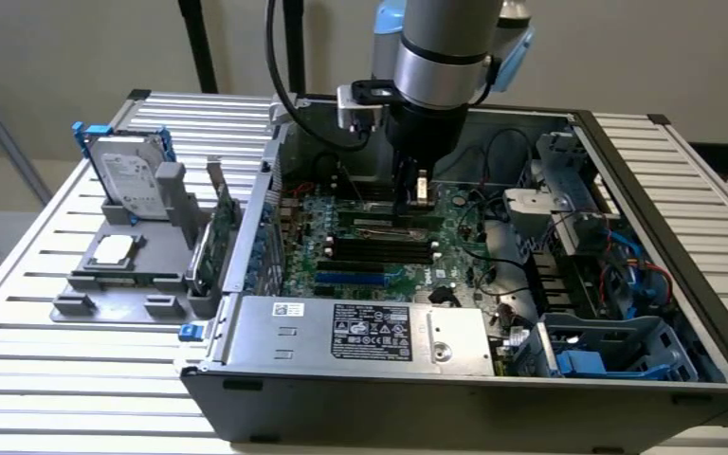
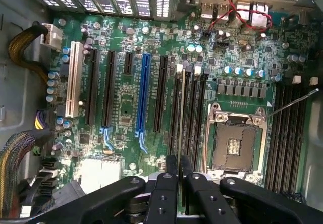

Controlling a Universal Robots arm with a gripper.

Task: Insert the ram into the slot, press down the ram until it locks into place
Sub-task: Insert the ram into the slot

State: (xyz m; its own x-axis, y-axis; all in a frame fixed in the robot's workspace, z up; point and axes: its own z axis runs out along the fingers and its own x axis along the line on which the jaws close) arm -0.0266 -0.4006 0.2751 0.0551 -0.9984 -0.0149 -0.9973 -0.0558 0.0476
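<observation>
Jaws clamped on the top edge of the ram (image 2: 181, 125), which stands edge-on in line with the slot (image 2: 176, 108) (1 of 4 alike beside the CPU socket (image 2: 236, 143)). Whether it is seated cannot be told. Judged light, stiff, fragile: best held by the bare upper edge, clear of chips and contacts.

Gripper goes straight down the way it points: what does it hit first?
The gripper holds the ram edge-on, so the ram would likely meet the black slots beside the CPU socket first. Which slot, and the gap left, is unclear.
</observation>
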